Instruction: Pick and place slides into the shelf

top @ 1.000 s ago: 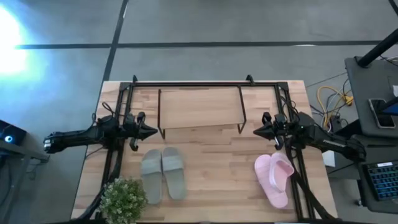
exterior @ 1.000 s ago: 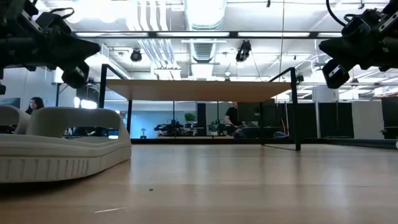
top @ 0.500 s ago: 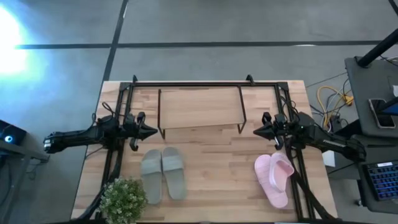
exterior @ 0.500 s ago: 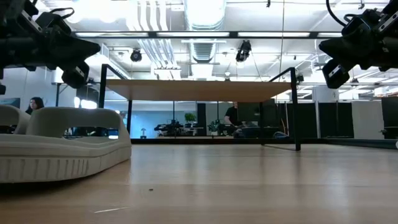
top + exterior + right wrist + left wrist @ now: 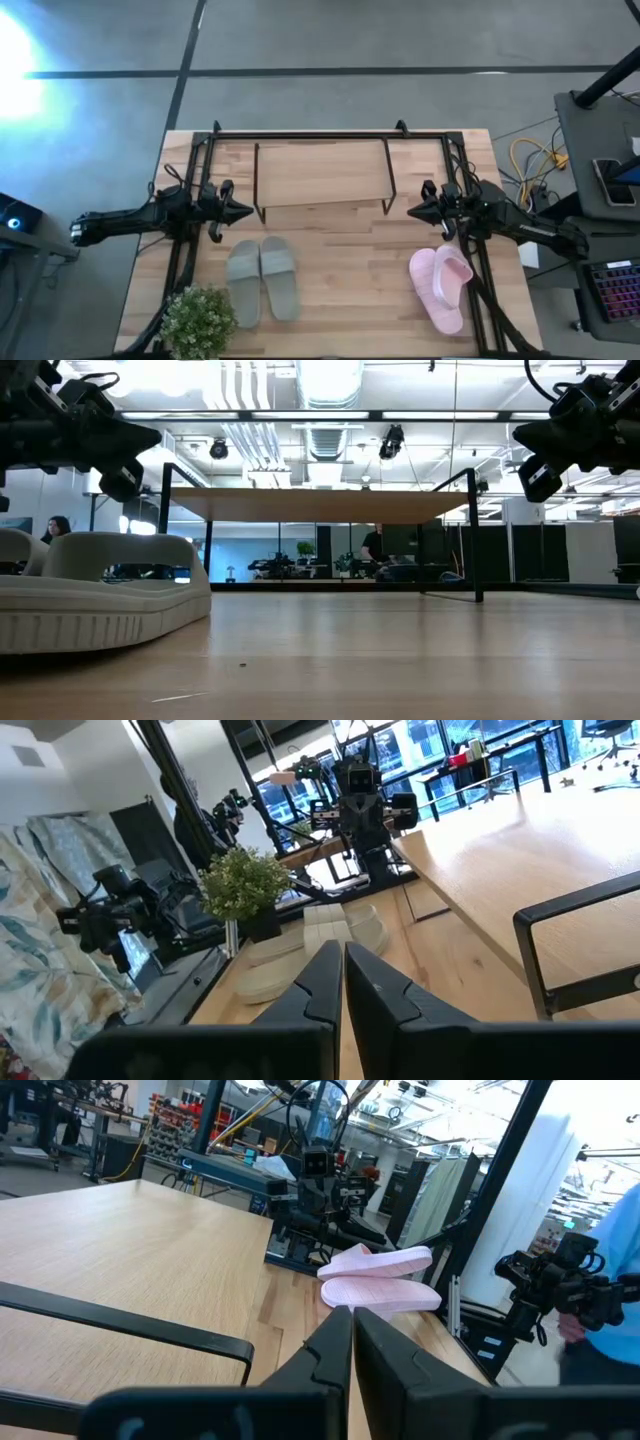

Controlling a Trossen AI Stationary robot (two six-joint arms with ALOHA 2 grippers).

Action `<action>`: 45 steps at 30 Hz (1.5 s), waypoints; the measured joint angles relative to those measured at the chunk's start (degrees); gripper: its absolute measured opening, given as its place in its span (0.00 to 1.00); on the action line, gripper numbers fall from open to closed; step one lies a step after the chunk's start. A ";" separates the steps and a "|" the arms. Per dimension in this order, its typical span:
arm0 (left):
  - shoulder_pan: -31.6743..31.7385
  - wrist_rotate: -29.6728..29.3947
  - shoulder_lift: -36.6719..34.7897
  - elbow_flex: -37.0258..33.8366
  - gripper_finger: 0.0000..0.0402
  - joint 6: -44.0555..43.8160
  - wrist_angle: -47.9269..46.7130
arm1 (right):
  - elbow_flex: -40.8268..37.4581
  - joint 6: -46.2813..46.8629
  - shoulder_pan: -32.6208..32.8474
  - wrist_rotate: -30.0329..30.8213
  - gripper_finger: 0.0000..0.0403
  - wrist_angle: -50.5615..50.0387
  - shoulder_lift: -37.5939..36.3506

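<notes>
Left claw (image 5: 243, 211) clenched, hovering at the shelf's (image 5: 320, 172) eight o'clock; right claw (image 5: 414, 212) clenched too, at its four o'clock. Best to spread the fingers first, then drop onto one strap. Two grey slides (image 5: 262, 279) at the desk's (image 5: 350, 280) seven o'clock, two pink slides (image 5: 441, 286) stacked at five; one shelf, bare.

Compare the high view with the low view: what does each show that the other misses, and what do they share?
Only the high view shows the pink slides stacked near the right gripper, and the potted plant at the table's near left corner. Only the low view shows the room behind the table, its ceiling lights and a seated person. Both show the shelf, nothing on it, the grey-green slides, and the left gripper, with both grippers shut.
</notes>
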 joint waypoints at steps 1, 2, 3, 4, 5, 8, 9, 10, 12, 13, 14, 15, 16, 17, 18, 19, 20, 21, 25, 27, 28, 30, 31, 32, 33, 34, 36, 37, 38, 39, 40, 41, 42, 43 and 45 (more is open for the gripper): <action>0.00 0.01 -0.02 0.00 0.00 0.00 0.00 | 0.00 2.45 0.00 0.19 0.03 1.20 0.02; 0.02 0.01 0.00 0.00 0.00 0.00 0.00 | 0.00 7.45 0.00 0.84 0.03 2.81 0.01; 0.02 -0.01 0.00 0.00 0.00 0.00 0.00 | 0.00 14.35 -0.01 1.67 0.03 4.46 -0.02; 0.01 -0.01 0.00 0.00 0.00 0.00 -0.01 | 0.00 21.09 -0.01 2.75 0.03 6.18 0.01; 0.02 -0.01 0.00 0.00 0.00 0.00 -0.01 | -0.01 26.08 0.00 3.89 0.03 8.23 0.05; 0.01 0.01 -0.01 0.00 0.00 0.00 -0.01 | -0.03 35.31 0.00 4.05 0.03 19.16 0.87; 0.00 0.01 0.00 0.00 0.00 0.00 0.00 | -0.03 38.16 0.00 2.99 0.03 23.51 1.32; 0.02 0.01 0.00 0.00 0.00 0.00 0.00 | -0.02 40.95 0.00 1.65 0.03 27.78 1.97; 0.02 0.01 0.00 0.00 0.00 0.00 0.00 | 0.07 46.73 0.01 -2.76 0.03 35.69 3.55; 0.02 0.01 0.00 0.00 0.00 0.00 0.00 | 0.37 49.79 0.02 -5.74 0.03 38.61 4.30; 0.01 0.00 0.00 0.00 0.00 0.00 0.01 | 0.90 52.85 0.02 -9.09 0.03 41.23 4.98; 0.00 0.01 0.00 0.00 0.00 0.00 0.00 | 1.61 55.83 0.07 -12.36 0.03 43.49 5.53; 0.01 0.00 0.00 0.00 0.00 0.00 0.01 | 2.61 58.34 0.28 -14.89 0.03 45.11 5.98; 0.02 0.00 -0.01 0.00 0.00 0.00 0.02 | 3.93 60.25 0.69 -16.10 0.03 45.78 6.21; 0.01 0.01 0.00 0.00 0.00 0.00 0.00 | 5.43 61.18 1.27 -16.44 0.03 45.60 6.33; 0.00 0.01 0.00 0.00 0.00 0.00 0.02 | 7.18 61.01 1.88 -16.36 0.03 45.41 6.61; 0.02 -0.01 0.00 0.00 0.00 0.00 0.02 | 9.13 59.86 2.50 -15.76 0.03 45.15 7.17; 0.00 0.01 -0.02 0.00 0.00 0.00 0.00 | 11.28 58.17 3.09 -14.85 0.03 44.39 7.87; 0.02 0.00 -0.01 0.00 0.00 0.00 0.01 | 21.93 48.29 4.57 -11.36 0.03 30.25 12.27; 0.01 0.01 0.00 0.00 0.00 0.00 0.01 | 28.94 42.08 5.40 -9.08 0.03 16.84 15.93; 0.02 -0.01 0.00 0.00 0.00 0.00 0.00 | 32.42 38.87 5.83 -7.67 0.03 10.28 18.32; 0.02 0.01 0.00 0.00 0.00 0.00 0.00 | 39.33 34.12 7.06 -5.18 0.03 -2.30 24.13; 0.02 -0.01 0.00 0.00 0.00 0.00 0.00 | 42.48 32.22 7.69 -4.21 0.03 -8.45 27.15; 0.00 0.01 0.00 0.00 0.00 0.00 0.02 | 45.46 30.79 8.39 -3.23 0.03 -13.96 30.31; 0.02 0.00 0.00 0.00 0.00 0.00 0.01 | 48.27 29.85 9.16 -2.30 0.03 -19.00 33.17; 0.01 0.00 0.00 0.00 0.00 0.00 0.01 | 50.89 29.59 10.12 -1.51 0.03 -23.24 36.03; 0.01 0.00 0.00 0.00 0.00 0.00 0.02 | 55.34 29.82 12.71 -1.32 0.03 -30.53 41.51; 0.02 0.01 0.00 0.00 0.00 0.00 0.02 | 57.43 29.98 14.29 -1.26 0.03 -33.71 44.19; 0.02 0.01 0.00 0.00 0.00 0.00 0.02 | 59.37 30.09 16.07 -0.93 0.03 -36.37 46.79; 0.00 -0.01 0.00 0.00 0.00 0.00 0.02 | 61.23 30.38 17.96 -0.22 0.03 -39.42 49.28; 0.02 0.00 0.00 0.00 0.00 0.00 0.02 | 62.82 31.38 20.04 0.71 0.03 -42.46 51.62; 0.02 -0.01 0.00 0.00 0.00 0.00 0.02 | 64.37 32.87 22.41 1.43 0.03 -45.21 54.03; 0.02 -0.01 0.00 0.00 0.00 0.00 0.02 | 65.92 34.44 24.66 2.07 0.03 -47.88 56.24; 0.02 0.01 0.00 0.00 0.00 0.00 0.02 | 67.32 36.13 26.89 2.68 0.03 -50.76 58.28; 0.01 -0.01 0.00 0.00 0.00 0.00 0.02 | 70.12 39.74 31.79 4.43 0.03 -57.14 62.23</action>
